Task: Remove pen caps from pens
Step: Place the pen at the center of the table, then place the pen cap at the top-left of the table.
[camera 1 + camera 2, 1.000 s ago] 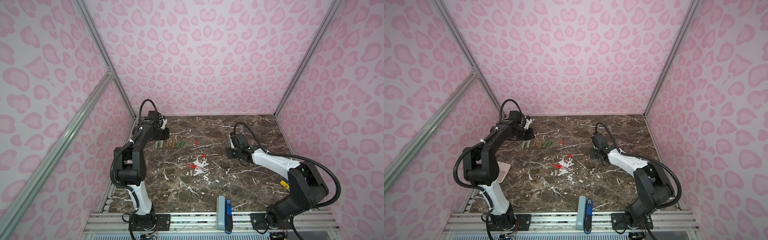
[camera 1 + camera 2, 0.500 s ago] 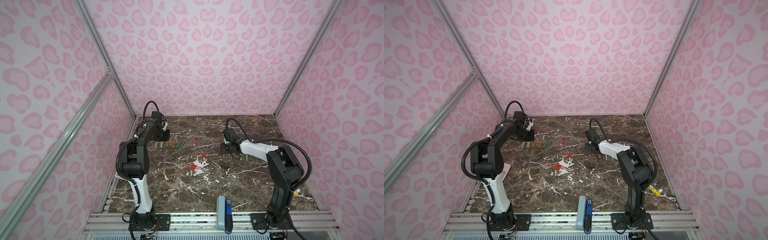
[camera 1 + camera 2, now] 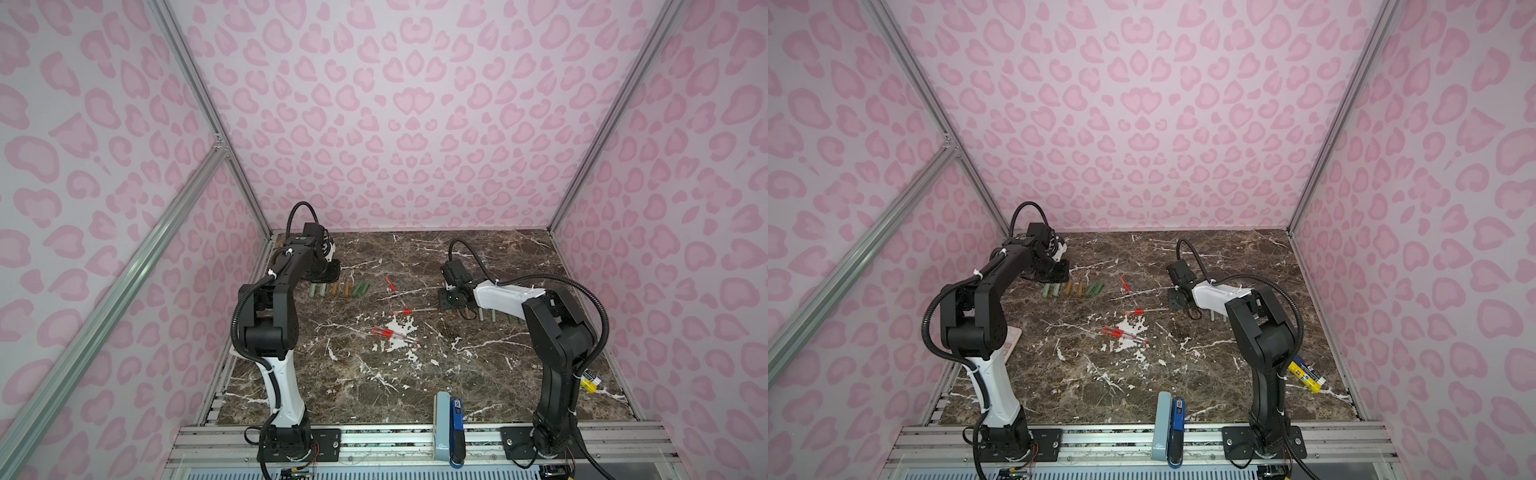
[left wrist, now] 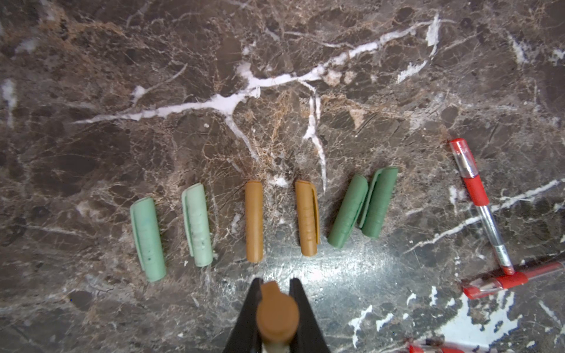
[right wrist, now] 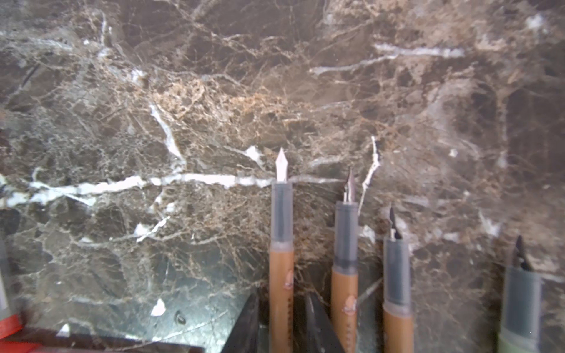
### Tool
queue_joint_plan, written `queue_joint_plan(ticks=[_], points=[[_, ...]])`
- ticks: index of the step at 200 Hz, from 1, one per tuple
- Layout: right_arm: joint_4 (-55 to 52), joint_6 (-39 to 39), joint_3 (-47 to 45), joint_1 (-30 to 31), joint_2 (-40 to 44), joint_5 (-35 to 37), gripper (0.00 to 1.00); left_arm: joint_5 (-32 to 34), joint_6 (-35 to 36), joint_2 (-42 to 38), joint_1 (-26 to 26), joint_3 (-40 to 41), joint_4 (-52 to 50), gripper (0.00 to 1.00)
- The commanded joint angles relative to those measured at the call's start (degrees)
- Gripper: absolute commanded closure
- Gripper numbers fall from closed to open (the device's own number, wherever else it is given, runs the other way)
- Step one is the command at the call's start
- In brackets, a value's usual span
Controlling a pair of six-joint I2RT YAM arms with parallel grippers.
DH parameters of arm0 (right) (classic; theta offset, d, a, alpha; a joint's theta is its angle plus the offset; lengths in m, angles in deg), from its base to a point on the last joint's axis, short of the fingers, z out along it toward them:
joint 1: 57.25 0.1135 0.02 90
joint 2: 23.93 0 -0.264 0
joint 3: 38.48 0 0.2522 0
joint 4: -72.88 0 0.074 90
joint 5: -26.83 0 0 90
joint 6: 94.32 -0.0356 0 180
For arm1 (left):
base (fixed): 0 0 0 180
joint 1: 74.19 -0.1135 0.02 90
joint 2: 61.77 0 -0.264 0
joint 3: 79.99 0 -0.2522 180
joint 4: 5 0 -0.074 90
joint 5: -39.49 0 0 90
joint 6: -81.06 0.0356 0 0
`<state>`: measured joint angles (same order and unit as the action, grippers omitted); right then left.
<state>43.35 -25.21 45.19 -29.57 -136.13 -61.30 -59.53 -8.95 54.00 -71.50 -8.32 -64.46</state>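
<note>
Left gripper [image 4: 275, 285] is pinching a tan-orange cap [image 4: 276, 314] tight. Six more pen caps [image 4: 253, 221] lie in a row just ahead of its fingertips, with red pens [image 4: 477, 201] off to one side. Right gripper [image 5: 281, 301] straddles a tan pen [image 5: 281, 269], jaws standing slightly off it, and three uncapped pens [image 5: 345, 244] lie right beside. A yellow-and-blue box [image 3: 1306, 376] sits back near that arm's base.

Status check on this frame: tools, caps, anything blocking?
Left tool shut on tan cap; six caps in row on table. Right tool open around bare tan pen. Red pens lie mid-table. Nothing blocking.
</note>
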Motion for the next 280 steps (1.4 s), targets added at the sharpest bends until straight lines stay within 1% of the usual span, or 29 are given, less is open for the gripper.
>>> queue_joint_plan(ticks=[1,26,48,80,100,125,137,152,182,190,206,219,243,280], points=[[-2.24,-0.91,-0.14,0.16,1.21,0.14,0.71,0.75,0.54,0.22,0.13,-0.54,-0.9,0.97],[-3.33,-0.6,-0.22,0.17,5.76,0.56,0.71,0.71,0.46,1.22,0.2,-1.25,-0.76,0.97],[-5.71,-1.03,-1.53,0.44,11.92,1.79,0.71,2.15,0.51,2.9,0.53,-2.71,-1.84,0.97],[-5.42,-1.14,-8.32,0.54,23.18,2.57,0.7,0.96,0.1,4.27,0.74,-3.78,-2.06,0.97],[-6.67,-1.26,-13.39,0.4,30.6,4.18,0.67,2.22,0.43,4.59,1.7,-4.04,-2.52,0.96],[-7.22,-0.59,-20.41,-0.7,40.86,5.42,0.59,0.78,0.12,4.99,2.22,-3.73,-2.12,0.95],[-7.17,-0.29,-23.63,-2.13,45.37,5.89,0.56,1.55,0.36,5.92,2.52,-4.1,-2.47,0.94],[-7.4,-0.27,-27.09,-4.48,51.01,6.79,0.45,3.42,0.67,6.07,2.74,-3.97,-2.41,0.93],[-8.99,1.48,-31.23,-9.87,61.63,6.22,0.26,3.22,0.39,7.44,2.75,-3.86,-2.47,0.92],[-9.07,1.97,-32.09,-11.18,63.94,6.0,0.22,3.25,0.28,8.16,2.69,-4.25,-2.83,0.92],[-10.4,2.86,-32.48,-13.75,66.78,4.16,0.16,3.25,0.36,8.34,2.76,-4.05,-2.74,0.9],[-11.37,4.69,-32.54,-15.15,67.88,2.15,0.14,2.82,0.36,8.4,2.78,-3.91,-2.47,0.88],[-12.6,5.89,-33.3,-16.45,68.93,2.05,0.13,2.59,0.15,9.46,2.9,-4.92,-3.16,0.83],[-12.32,6.1,-33.96,-16.86,69.93,-0.73,0.13,2.52,0.01,8.56,3.08,-4.66,-2.73,0.76]])
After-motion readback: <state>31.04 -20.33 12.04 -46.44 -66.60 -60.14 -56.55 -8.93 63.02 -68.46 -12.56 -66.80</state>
